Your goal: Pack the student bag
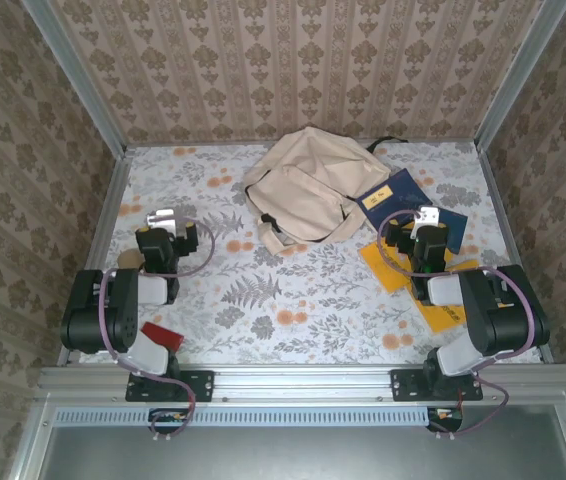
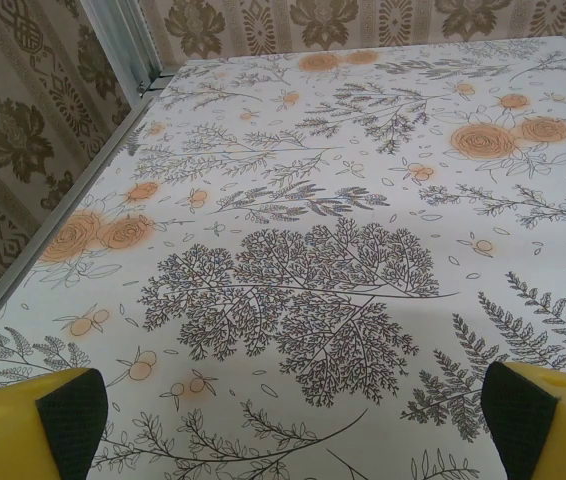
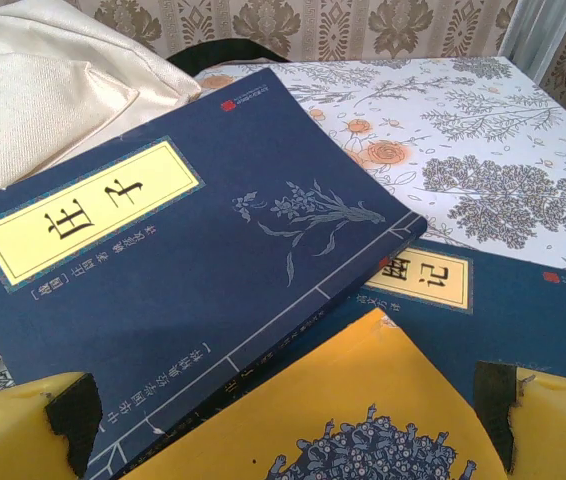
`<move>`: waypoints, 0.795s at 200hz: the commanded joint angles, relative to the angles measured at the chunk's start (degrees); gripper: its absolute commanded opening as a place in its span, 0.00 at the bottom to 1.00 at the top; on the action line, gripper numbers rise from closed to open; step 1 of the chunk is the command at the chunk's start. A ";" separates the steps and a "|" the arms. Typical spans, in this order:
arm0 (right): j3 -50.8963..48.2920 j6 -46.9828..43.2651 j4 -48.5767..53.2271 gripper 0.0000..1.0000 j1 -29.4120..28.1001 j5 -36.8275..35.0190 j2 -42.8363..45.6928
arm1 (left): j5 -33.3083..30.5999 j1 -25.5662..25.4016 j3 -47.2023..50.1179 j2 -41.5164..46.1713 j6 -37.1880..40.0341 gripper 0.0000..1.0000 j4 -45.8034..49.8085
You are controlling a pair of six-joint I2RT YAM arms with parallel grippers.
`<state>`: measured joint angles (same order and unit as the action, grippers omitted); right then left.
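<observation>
The student bag (image 1: 303, 190), a beige fabric backpack, lies flat at the back middle of the table, and its cream cloth (image 3: 43, 100) shows at the upper left of the right wrist view. A dark blue book (image 3: 163, 260) leans on the bag's right side, over a second blue book (image 3: 523, 310), with a yellow book (image 3: 363, 420) in front. My right gripper (image 3: 285, 415) hangs open just above these books (image 1: 388, 195), holding nothing. My left gripper (image 2: 295, 420) (image 1: 168, 218) is open over bare tablecloth, left of the bag.
Another yellow book (image 1: 443, 310) lies partly under the right arm. A small red object (image 1: 160, 335) sits by the left arm's base. Patterned walls with metal posts (image 2: 123, 40) close in the table on three sides. Floral cloth (image 1: 293, 290) covers the middle.
</observation>
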<state>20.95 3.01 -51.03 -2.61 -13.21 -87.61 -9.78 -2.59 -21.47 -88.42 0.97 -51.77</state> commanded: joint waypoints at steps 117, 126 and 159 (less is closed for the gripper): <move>1.46 0.42 0.09 1.00 0.15 0.69 -0.17 | 1.84 0.31 -1.07 0.32 0.87 1.00 1.26; 1.30 0.41 -0.08 1.00 0.15 0.65 -0.03 | 1.80 0.31 -0.96 0.27 0.87 1.00 1.14; 1.26 0.16 0.52 1.00 0.07 0.61 1.19 | -1.16 -0.76 -0.59 2.30 1.49 1.00 1.64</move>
<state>20.95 3.01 -51.03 -2.61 -13.21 -87.61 -8.99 -2.61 -21.47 -88.40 1.17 -51.55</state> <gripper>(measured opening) 0.996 0.992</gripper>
